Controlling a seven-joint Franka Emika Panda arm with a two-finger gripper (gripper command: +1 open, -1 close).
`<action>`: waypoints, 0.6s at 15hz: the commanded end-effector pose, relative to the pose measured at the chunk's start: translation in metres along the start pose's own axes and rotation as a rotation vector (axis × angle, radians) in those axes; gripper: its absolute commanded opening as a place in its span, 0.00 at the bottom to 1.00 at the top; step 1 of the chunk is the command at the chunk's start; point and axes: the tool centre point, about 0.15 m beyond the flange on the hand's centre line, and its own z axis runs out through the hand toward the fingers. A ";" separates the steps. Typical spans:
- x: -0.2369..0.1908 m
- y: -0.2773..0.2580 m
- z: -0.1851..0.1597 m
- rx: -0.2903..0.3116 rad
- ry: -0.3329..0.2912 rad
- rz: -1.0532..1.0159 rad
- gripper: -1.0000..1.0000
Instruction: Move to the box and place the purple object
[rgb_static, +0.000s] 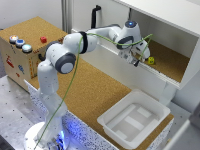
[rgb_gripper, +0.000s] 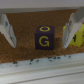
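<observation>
In the wrist view the purple object (rgb_gripper: 44, 40), a small dark purple block with a yellow letter G on its face, stands on the cork floor of a shelf. My gripper (rgb_gripper: 38, 42) is open, with one white finger on each side of the block and a gap to both. A yellow cube (rgb_gripper: 78, 37) sits just beyond one finger. In the exterior view the gripper (rgb_static: 134, 59) reaches into the white shelf compartment beside the yellow cube (rgb_static: 151, 60); the purple object is hidden there. The box (rgb_static: 159, 108), a shallow white tub, stands on the table below the shelf.
The white shelf (rgb_static: 165, 20) has a low front lip (rgb_static: 150, 75) and a roof close above the wrist. A cork-topped wooden box (rgb_static: 30, 37) with coloured buttons stands at the exterior view's left. A cork mat (rgb_static: 95, 90) covers the table.
</observation>
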 end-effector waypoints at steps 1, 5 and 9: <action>0.032 -0.011 0.020 0.053 -0.030 -0.034 1.00; 0.030 -0.011 0.019 0.028 0.003 -0.035 0.00; 0.026 -0.002 0.026 0.022 0.004 -0.028 0.00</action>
